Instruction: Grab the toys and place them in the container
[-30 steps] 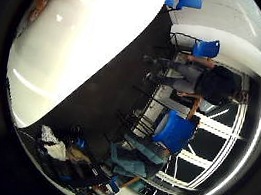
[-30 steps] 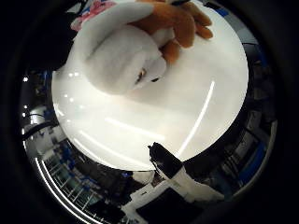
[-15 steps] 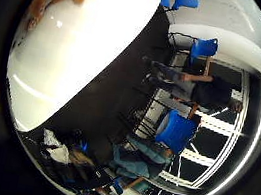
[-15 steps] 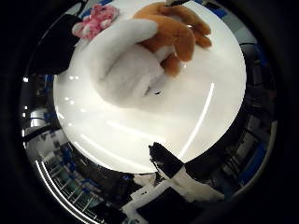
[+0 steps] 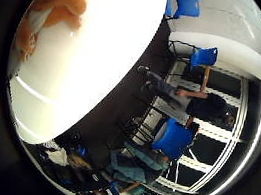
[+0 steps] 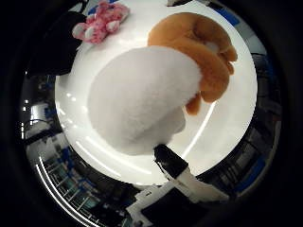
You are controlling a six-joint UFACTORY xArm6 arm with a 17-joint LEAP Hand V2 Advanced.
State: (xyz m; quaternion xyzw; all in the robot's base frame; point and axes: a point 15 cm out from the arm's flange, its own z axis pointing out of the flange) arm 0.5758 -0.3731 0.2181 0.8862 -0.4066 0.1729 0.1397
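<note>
In the right thumb side palm view a white plush toy (image 6: pixel 142 99) fills the middle and is close to the palm. It lies on a round white table (image 6: pixel 222 118). An orange-brown plush toy (image 6: pixel 204 47) lies against it, and a small pink toy (image 6: pixel 99 21) lies further off near the table's edge. A black and white part of my hand (image 6: pixel 175 168) shows at the table's near edge. In the right little finger side palm view the orange-brown plush toy (image 5: pixel 48 17) lies on the white table (image 5: pixel 96 61). No container is clearly in view.
A dark shape (image 6: pixel 55 47) sits at the table's edge beside the pink toy; I cannot tell what it is. Blue chairs (image 5: pixel 174 138) and dark floor (image 5: pixel 120 101) lie beyond the table's edge.
The white plush toy has grown much larger in the thumb side view, so the palm has come closer to it. More of the orange-brown toy shows in the little finger side view.
</note>
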